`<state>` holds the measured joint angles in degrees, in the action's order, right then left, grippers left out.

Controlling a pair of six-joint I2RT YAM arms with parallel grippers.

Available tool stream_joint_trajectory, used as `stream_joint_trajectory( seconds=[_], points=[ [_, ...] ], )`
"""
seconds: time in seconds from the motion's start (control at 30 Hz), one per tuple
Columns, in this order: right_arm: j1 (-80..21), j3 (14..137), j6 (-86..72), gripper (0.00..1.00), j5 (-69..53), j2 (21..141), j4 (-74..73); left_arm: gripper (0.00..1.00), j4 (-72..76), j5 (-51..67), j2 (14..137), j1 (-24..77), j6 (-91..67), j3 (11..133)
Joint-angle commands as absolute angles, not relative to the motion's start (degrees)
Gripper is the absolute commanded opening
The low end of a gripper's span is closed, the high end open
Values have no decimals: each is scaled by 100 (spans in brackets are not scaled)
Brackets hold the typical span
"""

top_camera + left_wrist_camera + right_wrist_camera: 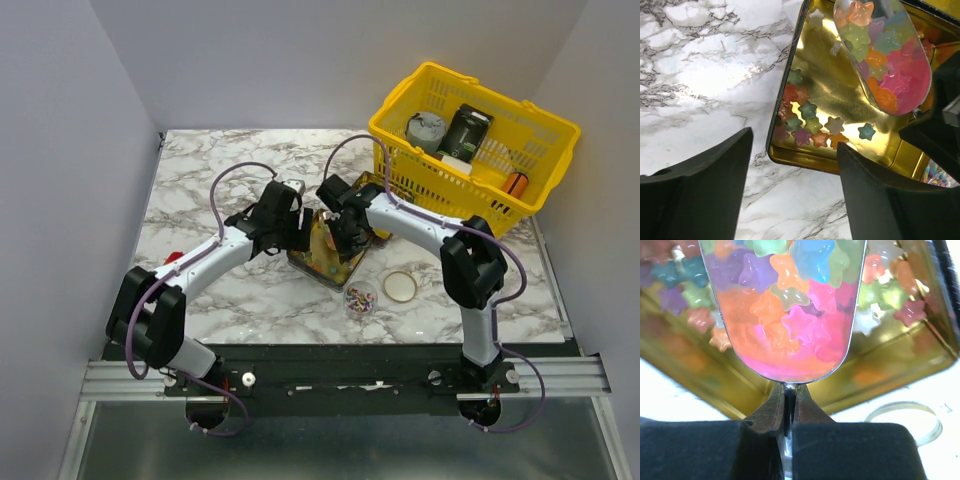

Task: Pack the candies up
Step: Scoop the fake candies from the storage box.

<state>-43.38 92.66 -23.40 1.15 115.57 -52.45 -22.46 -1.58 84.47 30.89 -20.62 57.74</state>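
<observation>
right tool [788, 402] was pinched hard on the thin handle of the clear scoop [785, 310], jaws pressed together with only the handle between them. the scoop was heaped with star-shaped candies [795, 322] in orange, pink, purple and blue, and it hung over the gold tin [840, 85]. more candies lay loose on the tin floor, mostly bunched against one wall and corner.

left tool [794, 150] was spread wide and held nothing. its fingers stood either side of a corner of the tin. i couldn't tell whether either one touched the tin.

from the top camera, the small open jar [360, 298] sat on the tabletop [200, 200] just near-right of the tin, with some candies in it. its lid [400, 287] lay beside it on the right.

my read: the scoop was loaded, so the step in hand was the carry and pour into the jar. what it asked of you:
- keep the scoop's open end up through the whole move. the load was heaped and the stars looked slick, so any dip would have shed them.
- lift straight off the tin first, then move toward the jar. the tin wall was close under the scoop.
- the jar mouth looked narrower than the scoop, so put the scoop's tip over the mouth and tilt slowly.
- the jar looked light and nothing held it, so don't knock it with the scoop.
- closing the left tool on the tin to steady it was an option. otherwise keep it out of the right arm's path.
</observation>
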Motion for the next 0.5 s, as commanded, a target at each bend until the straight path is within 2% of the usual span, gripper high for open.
stream_joint_trajectory(
  seconds=[0.0, 0.07, 0.47],
  points=[
    [-4298, 9510, -2531, 1, 351, 11048, -5423, 91, -2066, -421, 8104, 3120, -2100, 5705],
    [-4289, 9492, -2558, 1, 360, 10969, -5458, 99, -2004, -588, 7938, 3120, -2136, 5625],
    [-4289, 9369, -2707, 1, 307, 10345, -5669, 99, -1424, -1142, 7041, 3103, -2136, 5072]
  ],
)
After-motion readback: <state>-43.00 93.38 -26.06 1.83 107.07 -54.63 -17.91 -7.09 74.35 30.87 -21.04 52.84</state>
